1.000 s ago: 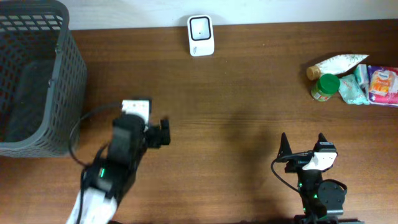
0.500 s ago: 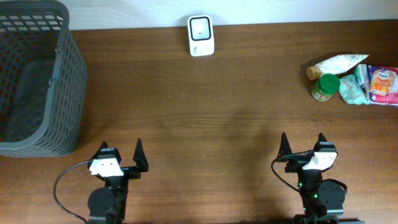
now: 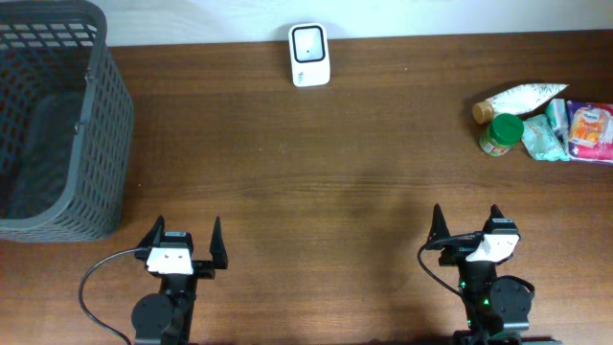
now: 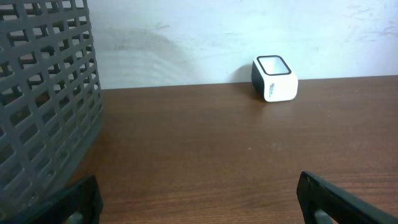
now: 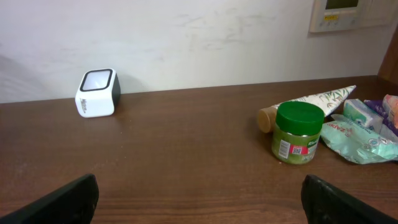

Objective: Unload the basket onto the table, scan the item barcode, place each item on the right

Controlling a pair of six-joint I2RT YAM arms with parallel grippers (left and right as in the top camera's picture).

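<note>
Two arms wait at the near edge of the bench (image 3: 335, 172), neither holding anything. At the far left corner stands a dark grey mesh basket (image 3: 57, 115), its side running along the left edge. Just right of it, at the near edge, the left gripper (image 3: 187, 228) points toward the far edge with its jaws spread wide and nothing between them. In its wrist view the fingers (image 4: 78, 199) sit at the bottom corners with bare wood between.

At the far edge, a little left of the middle, a white barcode scanner (image 3: 309, 55) with a dark window stands well apart from both grippers.

Further right, at the near edge, the right gripper (image 3: 466, 216) is also wide open and holds nothing.

Near the right edge lies a cluster of items. A jar with a green lid (image 3: 500, 134) stands upright, and the right wrist view shows a barcode label (image 5: 297, 149) on its side. A cream tube (image 3: 517, 99) lies just behind it. Pale green packets (image 3: 544, 134) lie beside the jar, and a colourful pack (image 3: 590, 125) lies at the very edge.
</note>
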